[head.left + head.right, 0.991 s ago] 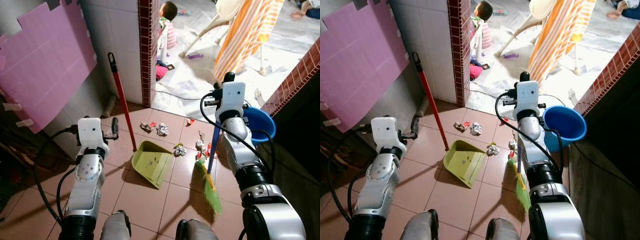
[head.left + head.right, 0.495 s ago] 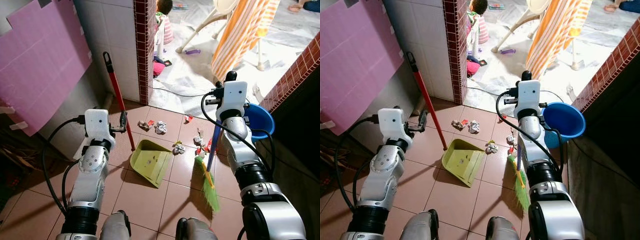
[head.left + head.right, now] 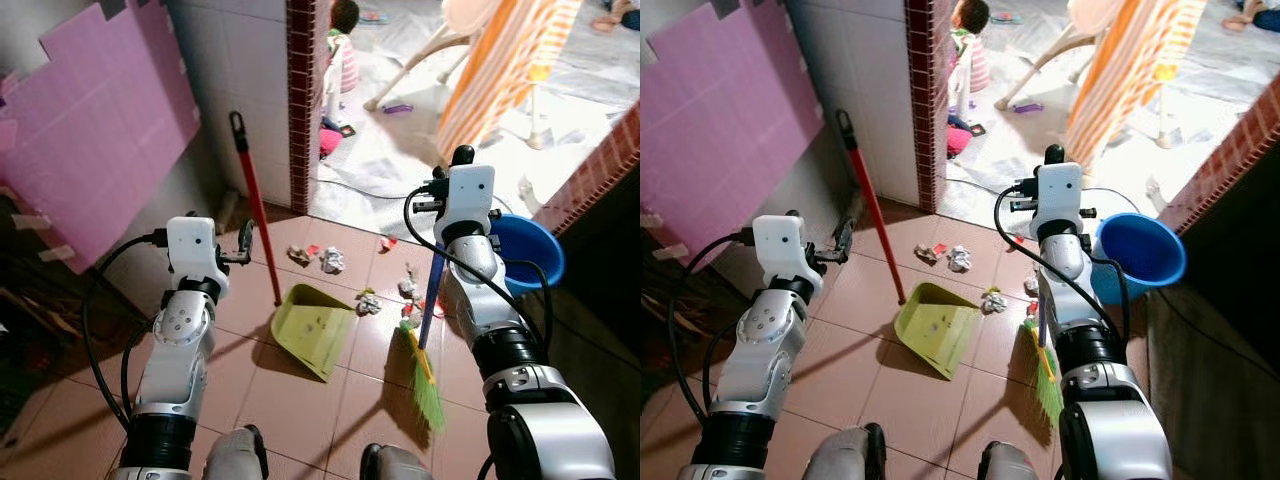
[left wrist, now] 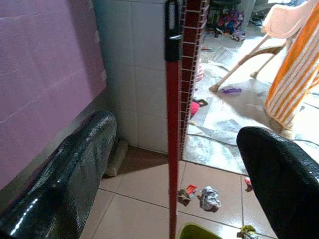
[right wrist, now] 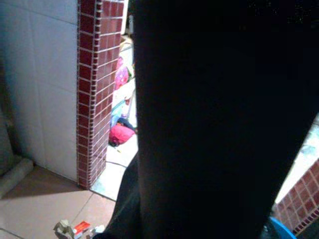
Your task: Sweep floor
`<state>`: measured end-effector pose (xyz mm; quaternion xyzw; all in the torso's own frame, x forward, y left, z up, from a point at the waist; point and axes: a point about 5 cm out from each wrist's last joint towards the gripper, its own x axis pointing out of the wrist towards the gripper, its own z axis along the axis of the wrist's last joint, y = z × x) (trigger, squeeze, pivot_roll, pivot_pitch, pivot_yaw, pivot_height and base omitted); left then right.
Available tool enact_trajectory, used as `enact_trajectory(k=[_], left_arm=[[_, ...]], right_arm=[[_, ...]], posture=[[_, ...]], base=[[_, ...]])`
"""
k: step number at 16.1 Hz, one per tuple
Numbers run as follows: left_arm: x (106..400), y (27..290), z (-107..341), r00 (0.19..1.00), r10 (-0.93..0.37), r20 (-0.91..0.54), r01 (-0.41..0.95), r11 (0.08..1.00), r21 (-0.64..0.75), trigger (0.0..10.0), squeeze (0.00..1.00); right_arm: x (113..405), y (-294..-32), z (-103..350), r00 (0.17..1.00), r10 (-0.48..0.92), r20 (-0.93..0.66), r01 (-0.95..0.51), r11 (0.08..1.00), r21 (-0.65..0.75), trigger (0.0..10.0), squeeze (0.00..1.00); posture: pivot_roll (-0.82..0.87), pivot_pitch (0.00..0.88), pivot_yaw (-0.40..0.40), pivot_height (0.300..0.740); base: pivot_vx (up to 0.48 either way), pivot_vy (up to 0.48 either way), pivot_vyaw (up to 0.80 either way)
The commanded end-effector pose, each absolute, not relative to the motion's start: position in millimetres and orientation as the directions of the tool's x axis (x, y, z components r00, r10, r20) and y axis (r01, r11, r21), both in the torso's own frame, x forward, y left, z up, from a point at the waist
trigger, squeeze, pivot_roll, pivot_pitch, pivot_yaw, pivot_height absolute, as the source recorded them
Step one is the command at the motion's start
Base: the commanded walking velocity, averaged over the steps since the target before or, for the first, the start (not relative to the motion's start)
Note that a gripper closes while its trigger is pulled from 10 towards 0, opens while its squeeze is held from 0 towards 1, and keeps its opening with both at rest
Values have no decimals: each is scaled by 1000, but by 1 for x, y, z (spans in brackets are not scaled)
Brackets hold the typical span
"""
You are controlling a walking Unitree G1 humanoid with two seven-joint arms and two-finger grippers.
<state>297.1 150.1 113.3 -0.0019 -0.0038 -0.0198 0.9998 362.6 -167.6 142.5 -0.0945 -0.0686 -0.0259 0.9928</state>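
A green dustpan (image 3: pixel 315 330) rests on the tiled floor, its long red handle (image 3: pixel 256 210) leaning up toward the white wall. My left gripper (image 3: pixel 244 243) is open just short of that handle; in the left wrist view the handle (image 4: pixel 172 149) stands between the two black fingers (image 4: pixel 75 169), ahead of them. My right gripper (image 3: pixel 437 196) is shut on the blue handle (image 3: pixel 431 295) of a broom, whose green bristles (image 3: pixel 426 378) touch the floor. Crumpled paper scraps (image 3: pixel 331 261) (image 3: pixel 368 302) (image 3: pixel 408 287) lie between dustpan and broom.
A blue basin (image 3: pixel 527 250) sits right of the broom by a low brick wall. A brick-edged pillar (image 3: pixel 300 100) and a pink board (image 3: pixel 100 130) stand to the left. Beyond the doorway a small person (image 3: pixel 343 50) sits near a plastic chair and a striped cloth (image 3: pixel 500 70).
My left arm has risen and brought its open gripper closer to the red handle. The right arm still holds the broom upright. The camera shifted slightly.
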Motion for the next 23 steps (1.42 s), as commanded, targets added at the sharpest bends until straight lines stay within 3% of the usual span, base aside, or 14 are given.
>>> enact_trajectory(k=[1,10,16,23], left_arm=[[296,150,114,999,-51,5,51,999,3,10000,0],[294,143,110,997,-67,-27,67,998,-7,10000,0],[292,141,110,997,-69,-36,68,997,-20,10000,0],[289,141,110,998,-57,-36,57,998,-8,10000,0]], right_arm=[[366,-168,153,983,-32,179,65,980,-186,10000,0],[368,-172,155,982,-34,186,68,980,-185,10000,0],[368,-174,155,982,-40,187,75,979,-189,10000,0],[369,-179,157,981,-47,190,85,977,-195,10000,0]], posture=[[32,121,-38,740],[31,122,-35,740],[32,126,-34,740],[28,124,-34,740]], base=[[424,0,0],[425,0,0],[325,347,0],[0,0,0]])
